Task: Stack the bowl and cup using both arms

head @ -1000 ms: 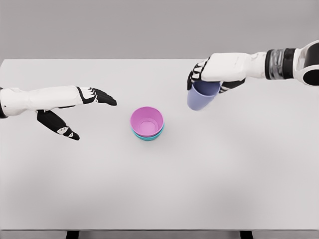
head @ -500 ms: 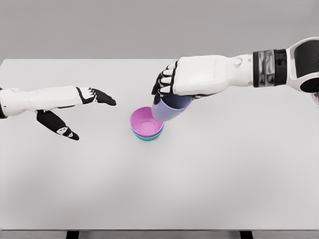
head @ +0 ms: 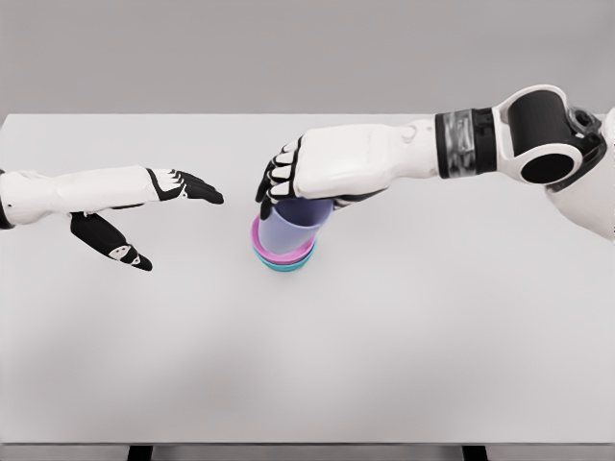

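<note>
A pink bowl (head: 261, 244) sits nested in a teal bowl (head: 284, 265) near the middle of the white table (head: 404, 317). My right hand (head: 293, 187) reaches in from the right and is shut on a lavender cup (head: 291, 229), holding it from above. The cup hangs upright directly over the pink bowl, its base down inside the bowl's rim. I cannot tell whether the base touches the bowl. My left hand (head: 159, 216) hovers open at the left, well apart from the bowls, fingers spread.
My right hand has carried the lavender cup leftward and down, from right of the bowls to directly over the pink bowl. The left arm has stayed still.
</note>
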